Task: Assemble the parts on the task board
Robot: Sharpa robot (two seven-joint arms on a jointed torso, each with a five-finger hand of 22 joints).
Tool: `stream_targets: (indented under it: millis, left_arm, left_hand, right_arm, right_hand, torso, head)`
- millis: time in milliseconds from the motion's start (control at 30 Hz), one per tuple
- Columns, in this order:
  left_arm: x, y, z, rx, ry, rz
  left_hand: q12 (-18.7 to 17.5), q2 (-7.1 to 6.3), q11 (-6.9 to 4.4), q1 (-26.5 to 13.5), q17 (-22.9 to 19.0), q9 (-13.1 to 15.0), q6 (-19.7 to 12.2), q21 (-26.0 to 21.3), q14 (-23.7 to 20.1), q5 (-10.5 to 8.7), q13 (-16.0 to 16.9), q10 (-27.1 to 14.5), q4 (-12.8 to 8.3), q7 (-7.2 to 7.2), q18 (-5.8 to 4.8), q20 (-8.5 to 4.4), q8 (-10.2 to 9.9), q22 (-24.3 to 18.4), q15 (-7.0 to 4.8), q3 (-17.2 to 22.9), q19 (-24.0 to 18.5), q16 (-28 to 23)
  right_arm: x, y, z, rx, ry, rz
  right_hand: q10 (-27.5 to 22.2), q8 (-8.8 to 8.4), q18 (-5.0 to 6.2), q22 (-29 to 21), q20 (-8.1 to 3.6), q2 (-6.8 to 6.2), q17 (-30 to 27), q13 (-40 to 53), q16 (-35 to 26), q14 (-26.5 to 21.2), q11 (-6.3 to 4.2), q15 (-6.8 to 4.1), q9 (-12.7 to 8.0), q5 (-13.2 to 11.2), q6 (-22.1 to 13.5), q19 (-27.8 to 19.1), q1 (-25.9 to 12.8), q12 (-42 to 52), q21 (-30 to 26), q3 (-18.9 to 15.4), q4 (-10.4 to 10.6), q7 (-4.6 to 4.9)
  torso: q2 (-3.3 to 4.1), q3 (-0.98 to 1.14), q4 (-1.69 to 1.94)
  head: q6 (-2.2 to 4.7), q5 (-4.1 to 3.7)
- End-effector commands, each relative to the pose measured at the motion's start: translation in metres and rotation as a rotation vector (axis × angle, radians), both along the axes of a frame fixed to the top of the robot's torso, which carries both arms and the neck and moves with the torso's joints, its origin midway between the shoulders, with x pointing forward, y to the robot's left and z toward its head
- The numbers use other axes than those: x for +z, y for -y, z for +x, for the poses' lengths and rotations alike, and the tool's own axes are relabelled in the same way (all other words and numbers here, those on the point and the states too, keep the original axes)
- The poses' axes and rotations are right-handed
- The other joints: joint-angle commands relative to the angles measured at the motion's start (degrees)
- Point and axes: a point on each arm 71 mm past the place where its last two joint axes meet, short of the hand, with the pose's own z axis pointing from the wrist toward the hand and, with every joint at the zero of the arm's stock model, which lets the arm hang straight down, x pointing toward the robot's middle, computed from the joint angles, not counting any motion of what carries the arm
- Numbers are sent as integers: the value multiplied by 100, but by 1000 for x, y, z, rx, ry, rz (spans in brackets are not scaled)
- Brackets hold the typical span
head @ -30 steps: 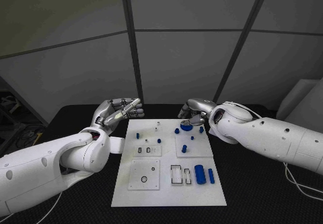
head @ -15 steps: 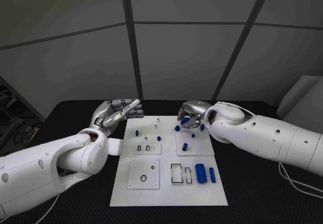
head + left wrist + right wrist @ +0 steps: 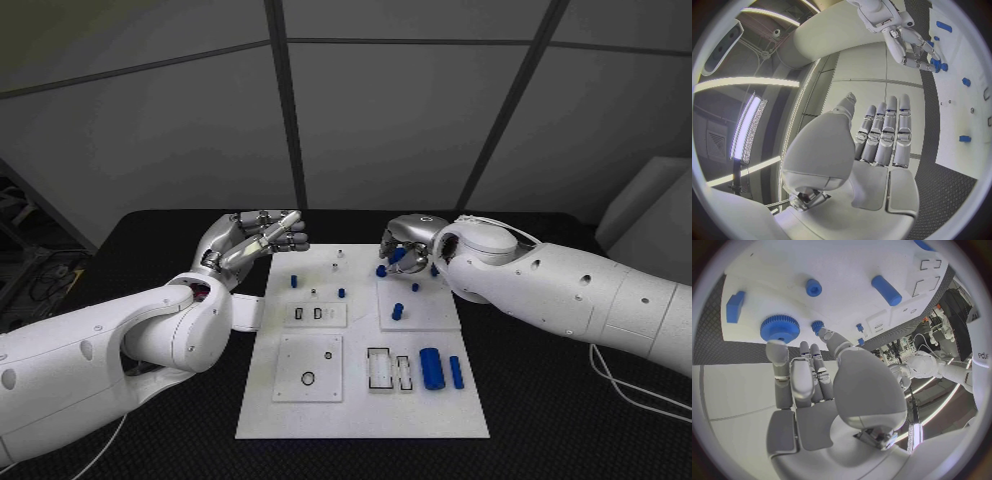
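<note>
Right hand [image 3: 405,256] fingers hover unclenched over blue gear [image 3: 780,328]: small, rigid, light; grip its toothed rim. Left hand [image 3: 257,240] extended, empty.

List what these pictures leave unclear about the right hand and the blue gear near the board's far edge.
- Head view: the right hand covers the blue gear, so contact cannot be judged there.
- Right wrist view: the fingers reach the gear's rim, but whether they grip it or only touch it is unclear.
- Left wrist view: the gear is too small and half hidden by the right hand's fingers.
</note>
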Motion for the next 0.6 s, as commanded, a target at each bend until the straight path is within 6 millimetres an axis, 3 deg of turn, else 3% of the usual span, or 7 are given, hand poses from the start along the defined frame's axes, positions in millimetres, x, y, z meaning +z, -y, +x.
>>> stream_targets:
  millis: [33,600]
  left_arm:
    - [2,2,-1,-19,12,-1]
    - [2,2,-2,-23,10,-2]
  left_hand:
    - [-33,16,17,-39,7,-8,12,25,38,-25,-6,36,-22,11,-52,13,-36,-1,11,-6,43,-18]
    - [-41,20,21,-42,8,-8,10,24,38,-24,-6,33,-24,16,-53,13,-44,-3,13,-7,44,-26]
  right_arm:
    - [0,-2,1,3,-3,-17]
    - [-3,-10,4,17,-23,-28]
  right_hand:
    - [13,-34,-122,43,-2,23,35,10,47,254,5,41,0,-39,-37,42,61,14,47,24,24,4]
    - [264,-17,-184,497,-11,72,358,23,345,273,-36,16,8,-79,-20,192,90,59,391,230,57,-8]
  torso:
    - [7,3,-7]
    - [27,9,-10]
  head:
    - [-8,-1]
    - [-56,41]
